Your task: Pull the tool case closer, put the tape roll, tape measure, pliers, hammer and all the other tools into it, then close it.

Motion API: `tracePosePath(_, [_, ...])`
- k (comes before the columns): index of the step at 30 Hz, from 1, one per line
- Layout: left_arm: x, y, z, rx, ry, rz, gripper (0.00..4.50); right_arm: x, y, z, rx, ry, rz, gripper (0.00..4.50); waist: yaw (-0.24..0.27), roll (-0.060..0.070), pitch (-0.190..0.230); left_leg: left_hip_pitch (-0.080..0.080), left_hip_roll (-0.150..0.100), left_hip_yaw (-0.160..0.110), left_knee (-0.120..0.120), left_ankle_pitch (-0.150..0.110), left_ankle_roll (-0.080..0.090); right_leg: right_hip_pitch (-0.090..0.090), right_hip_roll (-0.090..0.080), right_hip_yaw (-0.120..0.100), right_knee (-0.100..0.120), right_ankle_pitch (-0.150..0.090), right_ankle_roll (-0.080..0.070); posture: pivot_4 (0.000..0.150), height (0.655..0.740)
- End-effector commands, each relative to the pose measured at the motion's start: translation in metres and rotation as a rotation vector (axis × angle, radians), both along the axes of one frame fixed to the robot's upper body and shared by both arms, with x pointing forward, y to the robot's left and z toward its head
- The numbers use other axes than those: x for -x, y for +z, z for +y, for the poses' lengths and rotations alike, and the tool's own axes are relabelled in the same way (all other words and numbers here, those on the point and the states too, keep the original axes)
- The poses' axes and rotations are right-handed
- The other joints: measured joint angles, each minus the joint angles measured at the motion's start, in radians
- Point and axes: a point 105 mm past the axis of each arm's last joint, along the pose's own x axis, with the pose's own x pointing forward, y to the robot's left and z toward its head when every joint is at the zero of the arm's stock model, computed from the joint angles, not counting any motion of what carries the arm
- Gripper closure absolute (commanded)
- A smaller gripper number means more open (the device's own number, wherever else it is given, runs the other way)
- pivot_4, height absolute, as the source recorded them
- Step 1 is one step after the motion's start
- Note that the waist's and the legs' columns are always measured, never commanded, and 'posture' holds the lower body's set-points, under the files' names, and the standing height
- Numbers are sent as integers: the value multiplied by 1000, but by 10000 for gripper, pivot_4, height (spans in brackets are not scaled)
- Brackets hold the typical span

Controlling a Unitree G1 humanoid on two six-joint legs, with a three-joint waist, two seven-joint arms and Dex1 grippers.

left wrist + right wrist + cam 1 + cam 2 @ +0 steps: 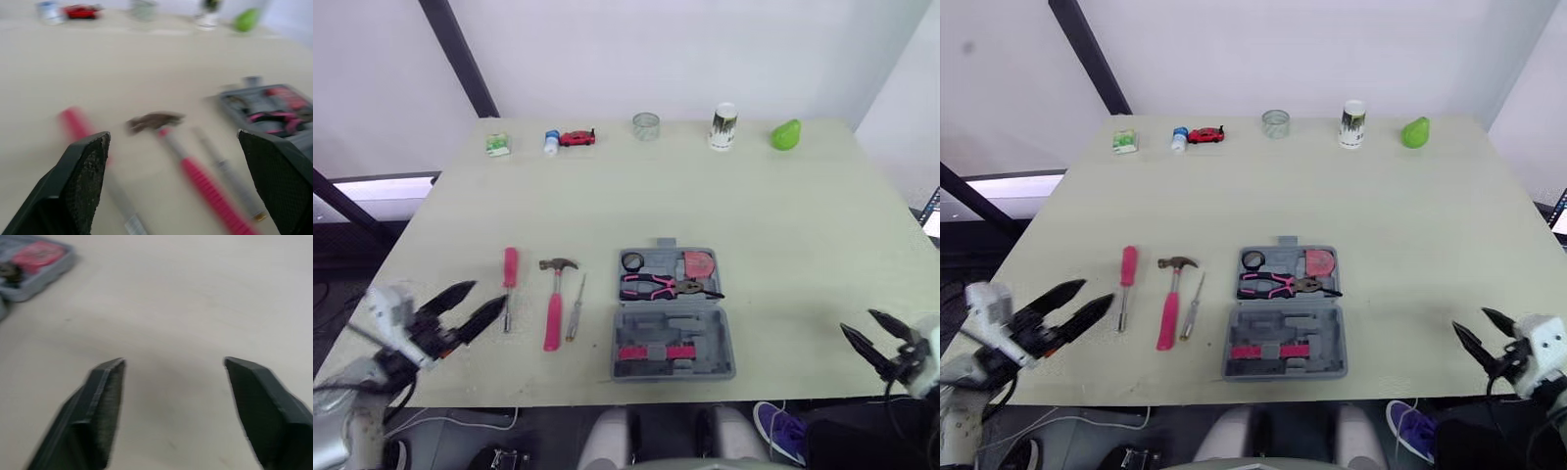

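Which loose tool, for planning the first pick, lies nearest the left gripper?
The red-handled screwdriver, beside the left gripper; the hammer and slim screwdriver lie farther right.

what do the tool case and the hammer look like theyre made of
The tool case looks like grey moulded plastic with a matte finish, judging by its shaped recesses. The hammer has a dark head, probably dull metal, and a pink handle of plastic or rubber; the look leaves that open.

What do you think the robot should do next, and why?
Probably ease the open left gripper forward onto the pink screwdriver, the tool nearest it. That screwdriver, the hammer and a thin screwdriver lie on the table outside the open tool case, while the pliers are already inside.
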Motion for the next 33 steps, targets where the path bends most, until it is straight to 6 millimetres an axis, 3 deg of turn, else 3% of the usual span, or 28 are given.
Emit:
tracePosePath(1, [27,-5,23,-55,91,20,0,20,5,-25,13,-95,-18,179,1,-1,0,0,0,0,-1,0,0,0,0,0,-1,0,0,1500,7400])
tracePosePath(7, [45,-20,27,-48,129,63,0,34,-3,-35,16,-137,8,179,7,-3,-1,2,1,0,0,0,0,1,-3,2,-1,-2,-4,1500,7400])
tracePosePath(11, [43,-18,21,-59,94,62,0,29,-2,-31,14,-118,-2,179,7,-3,-1,1,1,0,0,0,0,0,-3,2,-1,-3,-5,1500,7400])
tracePosePath(14, [36,-13,4,-69,13,52,0,19,4,-21,20,-55,-25,179,6,-3,-1,0,1,0,0,0,0,0,-4,2,-1,-3,-5,1500,7400])
tracePosePath(21, [7,-1,-64,45,-55,18,0,-5,34,28,-38,179,-94,179,6,0,-1,0,1,0,-1,0,0,0,-7,2,-1,-2,-5,1500,7400])
tracePosePath(25, [-7,2,-84,16,-20,31,0,-11,50,61,-84,338,-127,179,8,-1,-1,0,1,-1,-2,0,0,0,-7,1,-1,-2,-5,1500,7400])
tracePosePath(29, [-25,-1,-128,-15,9,64,0,-10,53,103,22,682,-106,179,10,0,0,-1,0,-1,-1,0,0,1,-6,1,-2,-2,-4,1500,7400])
tracePosePath(33, [-37,-6,-144,-95,60,87,0,-7,69,123,22,896,-165,179,16,-2,-1,0,-1,-2,1,0,0,3,-3,1,-2,0,0,1500,7400])
